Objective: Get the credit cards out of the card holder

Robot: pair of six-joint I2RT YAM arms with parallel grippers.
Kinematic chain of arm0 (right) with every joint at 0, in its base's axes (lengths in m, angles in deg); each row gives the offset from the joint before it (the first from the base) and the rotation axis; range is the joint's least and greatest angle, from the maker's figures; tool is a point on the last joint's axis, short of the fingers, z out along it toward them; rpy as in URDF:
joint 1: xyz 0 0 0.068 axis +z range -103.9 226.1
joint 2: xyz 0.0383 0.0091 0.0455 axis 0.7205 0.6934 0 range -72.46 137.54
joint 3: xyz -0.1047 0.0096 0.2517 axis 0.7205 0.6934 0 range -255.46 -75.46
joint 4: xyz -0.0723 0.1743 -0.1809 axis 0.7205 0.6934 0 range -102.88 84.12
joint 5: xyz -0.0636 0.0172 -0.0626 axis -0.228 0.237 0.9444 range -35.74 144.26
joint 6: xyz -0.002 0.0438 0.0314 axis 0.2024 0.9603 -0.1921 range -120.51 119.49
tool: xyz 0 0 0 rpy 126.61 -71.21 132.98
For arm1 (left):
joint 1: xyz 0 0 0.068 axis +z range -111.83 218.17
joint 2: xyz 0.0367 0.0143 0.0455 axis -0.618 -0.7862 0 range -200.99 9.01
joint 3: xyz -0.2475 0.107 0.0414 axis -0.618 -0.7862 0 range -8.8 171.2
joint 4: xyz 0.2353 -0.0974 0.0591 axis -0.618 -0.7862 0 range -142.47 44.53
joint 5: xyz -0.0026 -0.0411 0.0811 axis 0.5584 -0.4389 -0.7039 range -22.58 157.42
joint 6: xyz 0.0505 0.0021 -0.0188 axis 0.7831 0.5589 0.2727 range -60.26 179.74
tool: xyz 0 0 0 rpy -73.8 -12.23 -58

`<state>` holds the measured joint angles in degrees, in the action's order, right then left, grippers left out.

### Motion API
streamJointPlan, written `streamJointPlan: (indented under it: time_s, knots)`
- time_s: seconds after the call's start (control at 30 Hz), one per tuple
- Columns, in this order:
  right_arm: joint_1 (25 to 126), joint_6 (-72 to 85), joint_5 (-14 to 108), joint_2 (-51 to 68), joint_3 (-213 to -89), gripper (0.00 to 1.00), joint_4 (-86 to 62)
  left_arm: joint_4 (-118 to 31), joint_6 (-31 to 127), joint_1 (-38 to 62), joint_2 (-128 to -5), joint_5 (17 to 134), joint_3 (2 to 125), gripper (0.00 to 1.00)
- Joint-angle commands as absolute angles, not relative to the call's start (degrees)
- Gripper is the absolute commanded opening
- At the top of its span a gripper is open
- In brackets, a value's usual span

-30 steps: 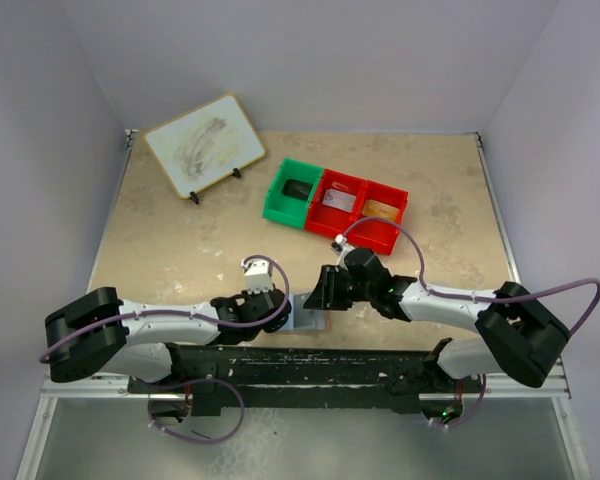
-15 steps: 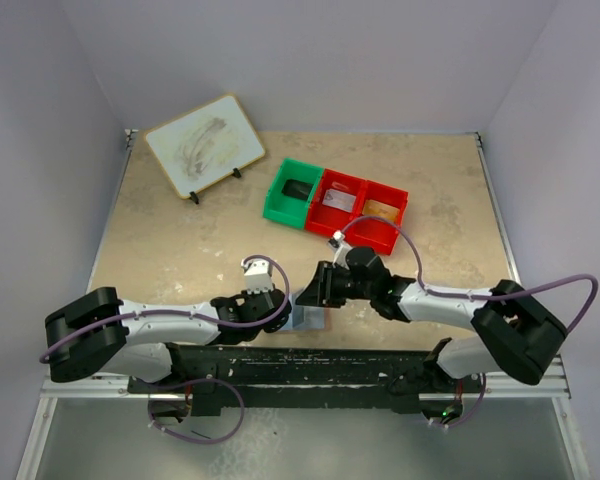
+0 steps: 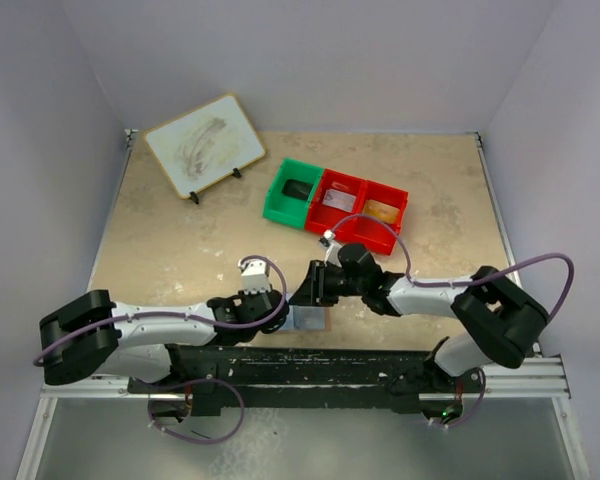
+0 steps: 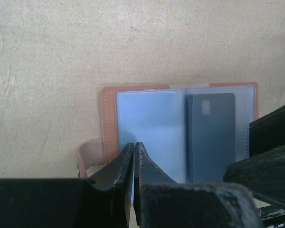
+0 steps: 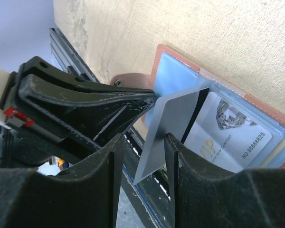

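**Grey page of open card holder lifted**

Card holder (image 4: 147, 118) lies open and flat on the tabletop (image 4: 61, 57), bottom centre of the top view. In the left wrist view its long axis runs left-right, strap tab lower left. It is soft and light and likely to slide, so pin a panel. Left jaws are closed, tips on the left blue panel. Right jaws are half open around the stiff, slick grey page (image 5: 173, 118), not gripping it.

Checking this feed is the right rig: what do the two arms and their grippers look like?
The left arm and right arm have white links with black joints and bulky black elbows. A purple cable loops along each. The left gripper and right gripper are matte black and scuffed.
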<state>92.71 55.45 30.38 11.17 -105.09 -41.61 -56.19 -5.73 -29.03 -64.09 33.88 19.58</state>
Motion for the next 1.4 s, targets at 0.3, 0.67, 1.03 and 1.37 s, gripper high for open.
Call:
streamJointPlan:
  time_s: [0.3,0.67,1.03,1.37]
  knots:
    - [93.0,54.1,24.6,18.2,-110.4,0.46,-47.0,-61.8,-10.2,-29.2,-55.2,27.5,16.8,0.02]
    - [93.1,53.2,29.2,15.0,-110.2,0.47,-44.0,-64.2,-11.1,-29.3,-50.3,25.1,15.9,0.18]
    - [93.0,55.5,48.2,-1.0,-106.4,0.58,-30.6,-61.3,-6.5,-29.2,-46.9,25.1,18.5,0.63]
    - [92.1,65.1,59.8,-17.4,-96.9,0.94,-34.7,-65.6,-5.6,-29.0,-42.5,26.3,22.1,0.78]
